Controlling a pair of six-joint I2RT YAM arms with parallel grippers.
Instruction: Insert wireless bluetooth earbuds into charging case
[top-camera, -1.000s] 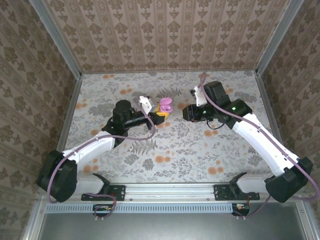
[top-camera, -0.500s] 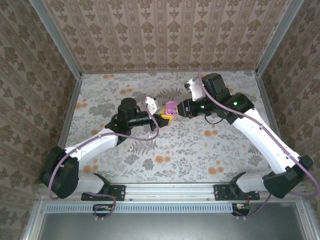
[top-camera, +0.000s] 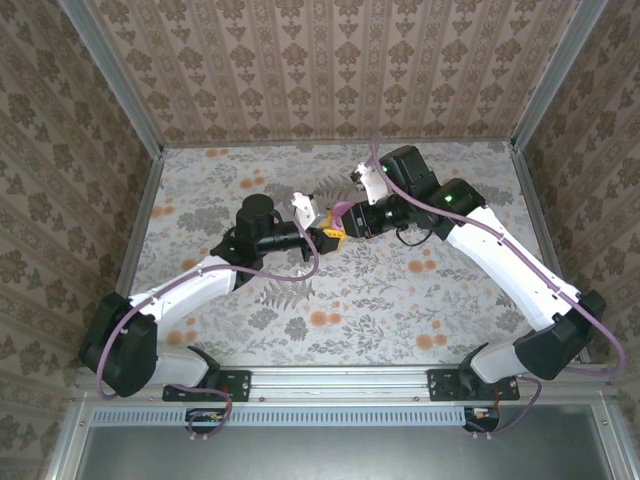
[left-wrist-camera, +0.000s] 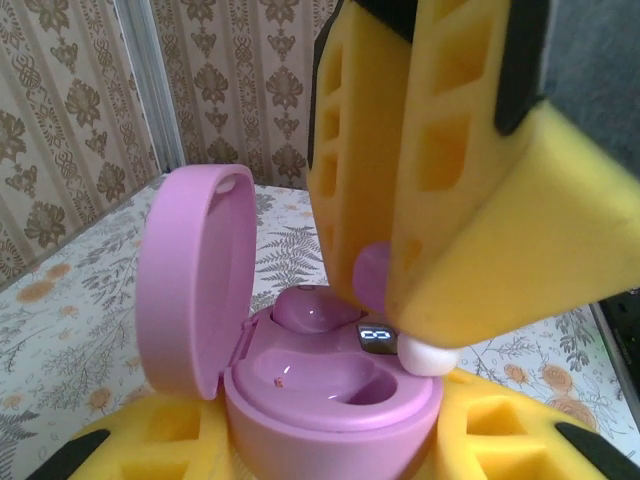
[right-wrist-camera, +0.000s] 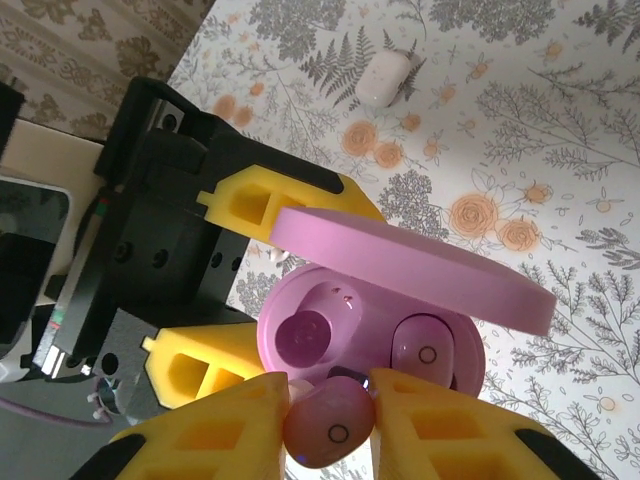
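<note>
Above the flowery table (top-camera: 400, 300), the left gripper (top-camera: 325, 237) hugs the open pink case (left-wrist-camera: 330, 400) steady, lid (left-wrist-camera: 190, 280) tipped back, so the right gripper (right-wrist-camera: 330, 412), pinching a pink earbud (left-wrist-camera: 372, 275) just over it, can pop it in.

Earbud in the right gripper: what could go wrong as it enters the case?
The earbud hangs near the rim of the case, not clearly over the free slot; it may catch and slip from the right gripper. The open lid stands close, so a finger could knock it. A push could tilt the case in the left gripper.
</note>
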